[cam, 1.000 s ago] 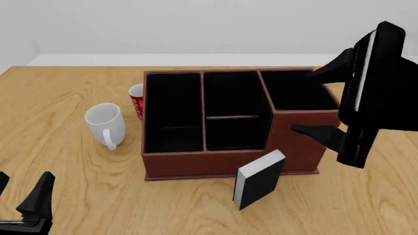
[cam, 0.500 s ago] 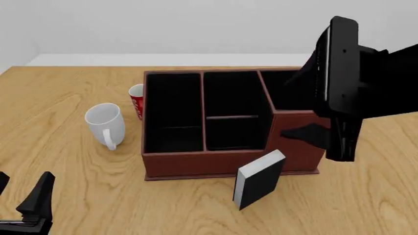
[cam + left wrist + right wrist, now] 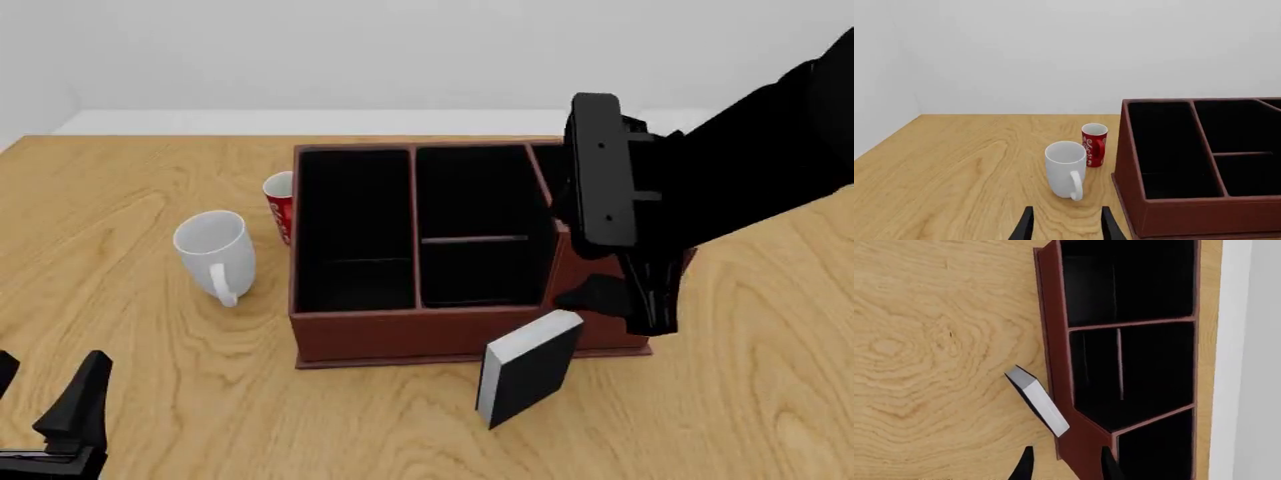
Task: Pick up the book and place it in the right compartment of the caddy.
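The black book (image 3: 531, 367) with white page edges stands tilted on the table, against the caddy's (image 3: 400, 335) front wall near its right end. It also shows in the right wrist view (image 3: 1038, 401). The right compartment (image 3: 546, 168) is mostly hidden by my right arm in the front view; it shows in the right wrist view (image 3: 1157, 447). My right gripper (image 3: 587, 280) is open and empty, above the caddy's right front corner, just above and behind the book. My left gripper (image 3: 47, 388) is open and empty at the near left.
A white mug (image 3: 218, 253) and a red mug (image 3: 279, 207) stand left of the caddy; both show in the left wrist view, the white mug (image 3: 1066, 170) in front of the red one. The table's far edge meets a pale wall.
My right arm has swung left and down from the right side, over the caddy's right compartment toward the book. The book, the caddy and my left arm have not moved.
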Available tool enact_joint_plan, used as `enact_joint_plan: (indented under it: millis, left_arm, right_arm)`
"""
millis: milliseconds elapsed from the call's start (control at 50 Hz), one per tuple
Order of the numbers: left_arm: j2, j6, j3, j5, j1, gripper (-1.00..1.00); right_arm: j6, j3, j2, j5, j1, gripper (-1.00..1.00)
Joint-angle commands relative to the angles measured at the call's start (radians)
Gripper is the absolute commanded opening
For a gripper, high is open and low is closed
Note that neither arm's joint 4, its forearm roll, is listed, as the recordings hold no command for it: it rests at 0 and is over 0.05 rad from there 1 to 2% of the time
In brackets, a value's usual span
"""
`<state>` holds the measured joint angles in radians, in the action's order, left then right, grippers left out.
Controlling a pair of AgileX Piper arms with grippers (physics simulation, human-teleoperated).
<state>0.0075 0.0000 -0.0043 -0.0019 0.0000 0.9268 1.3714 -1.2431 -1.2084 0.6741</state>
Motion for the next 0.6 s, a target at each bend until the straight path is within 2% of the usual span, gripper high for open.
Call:
enact_joint_plan:
  millis: [20,240,260,380,600]
  left_arm:
    - [0.0,0.0,0.0,0.0,0.0,1.0]
    - [0.0,0.0,0.0,0.0,0.0,1.0]
    - [0.0,0.0,0.0,0.0,0.0,1.0]
    - [0.0,0.0,0.0,0.0,0.0,1.0]
    - [0.0,0.0,0.0,0.0,0.0,1.0]
  right_arm:
    - [0.019,-0.001,-0.052,-0.012,0.006,1.0]
    - [0.041,0.0,-0.078,-0.012,0.0,1.0]
    - [0.072,0.011,-0.104,-0.012,-0.017,1.0]
    - [0.102,0.026,-0.135,-0.012,-0.037,1.0]
    - [0.112,0.031,-0.175,-0.012,-0.029,1.0]
